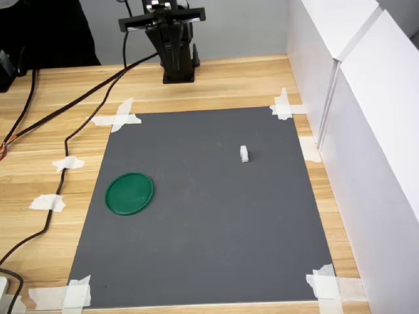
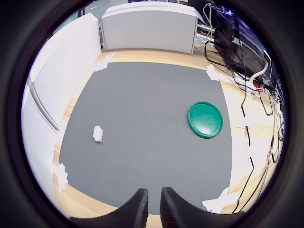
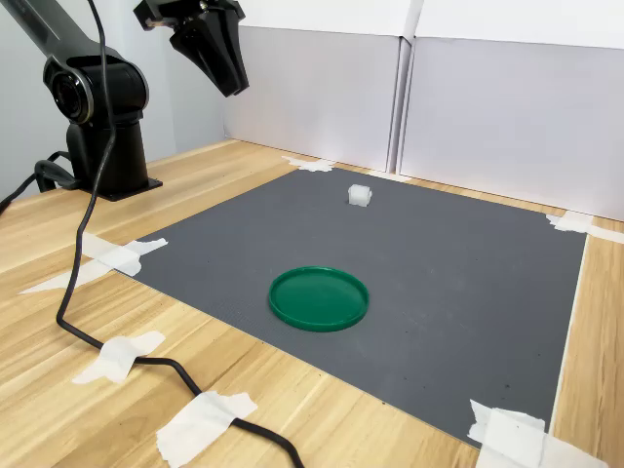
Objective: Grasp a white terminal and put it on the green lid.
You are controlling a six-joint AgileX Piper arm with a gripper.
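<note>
A: Terminal (image 1: 244,154): a tiny white plastic block with a stepped top, standing alone on the grey mat (image 1: 209,248), toward the first exterior view's right and nearer the arm's base than the lid is. In the second exterior view it sits at (image 3: 360,195), toward the white wall panels (image 3: 507,117).

B: And the lid?

A: Lid (image 1: 129,193): a flat, round, dark-green disc with a slightly raised rim, smooth and faintly glossy. It lies well apart from the terminal, toward the first exterior view's left. Nothing rests on it.

B: State of the gripper?

A: Gripper (image 2: 153,206): raised high near the base, over neither object. The wrist view shows two dark fingertips with only a narrow gap between them, nothing held.

B: So which step is this?

A: Judged the very start: the approach is not begun. The next move calls for travel out over the terminal, the jaws spread wider, then a careful descent. The block is small and light, so a slightly off-centre close could nudge it across the mat.

B: Surroundings?

A: Matte mat taped at its corners to a wooden table (image 1: 216,82); black cables (image 1: 72,111) trail along one side.
</note>
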